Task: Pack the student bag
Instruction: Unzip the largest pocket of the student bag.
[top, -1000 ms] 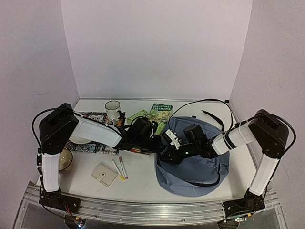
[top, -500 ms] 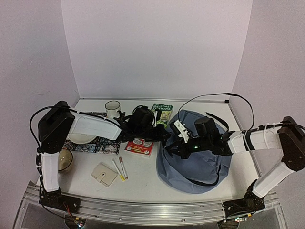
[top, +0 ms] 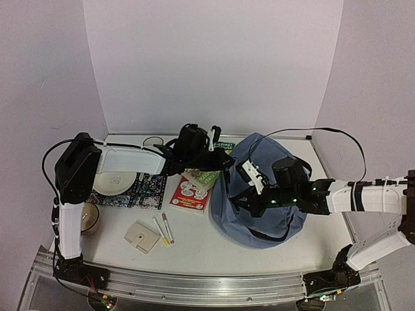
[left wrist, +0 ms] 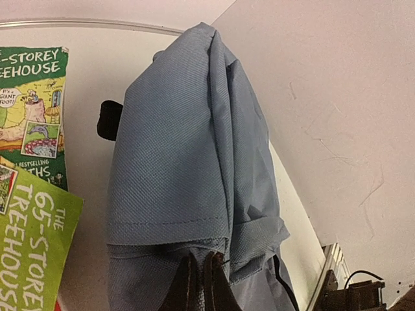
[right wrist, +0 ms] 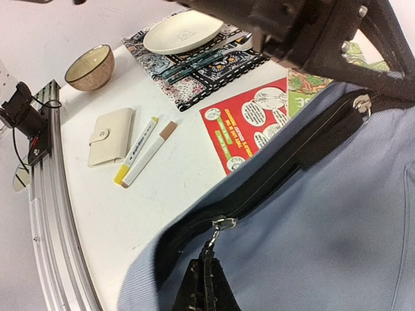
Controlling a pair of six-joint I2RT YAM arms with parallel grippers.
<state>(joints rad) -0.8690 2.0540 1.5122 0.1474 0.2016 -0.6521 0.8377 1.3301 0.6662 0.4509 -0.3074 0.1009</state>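
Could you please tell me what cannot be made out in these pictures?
Inside the student bag: dark behind the zipper, right wrist view.
Mug: mostly behind the left arm, top view.
Upper green book: title cut off by the left edge, left wrist view.
Right end effector: only fingertips show, right wrist view.

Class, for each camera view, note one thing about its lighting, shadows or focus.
Top external: soft even light, faint shadows on the table. Left wrist: student bag weave sharp, fingers dark and blurred. Right wrist: markers crisp, left arm an underlit dark mass.
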